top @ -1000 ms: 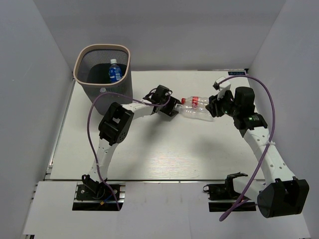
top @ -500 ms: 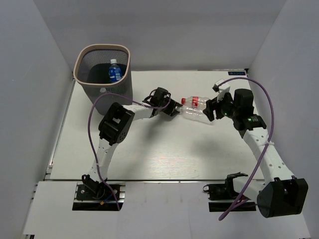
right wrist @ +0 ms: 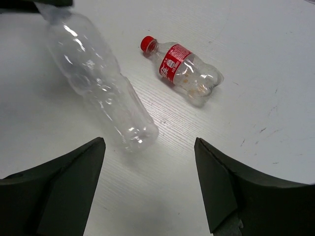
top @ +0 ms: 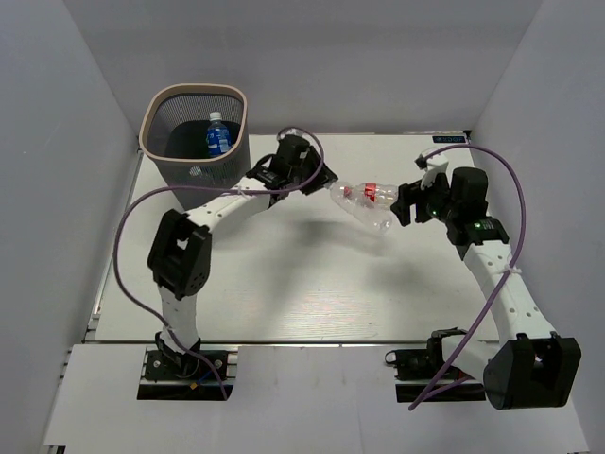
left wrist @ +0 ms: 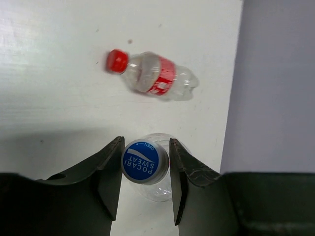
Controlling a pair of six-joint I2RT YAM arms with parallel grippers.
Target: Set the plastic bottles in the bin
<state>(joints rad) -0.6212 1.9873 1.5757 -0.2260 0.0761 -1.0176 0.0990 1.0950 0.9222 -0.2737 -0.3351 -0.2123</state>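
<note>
Left tool (left wrist: 145,147) clenched on blue cap (left wrist: 144,162) of clear bottle (right wrist: 98,73); bottle tilted, base end low, pointing toward right tool (right wrist: 150,142). Right tool released, fingers spread wide either side of bottle base, not touching it. Red-labelled bottle (left wrist: 152,76) on its side on worktop (top: 302,284), near back edge. Bin (top: 213,170) at back-left corner, blue-labelled bottle (top: 218,135) inside.
</note>
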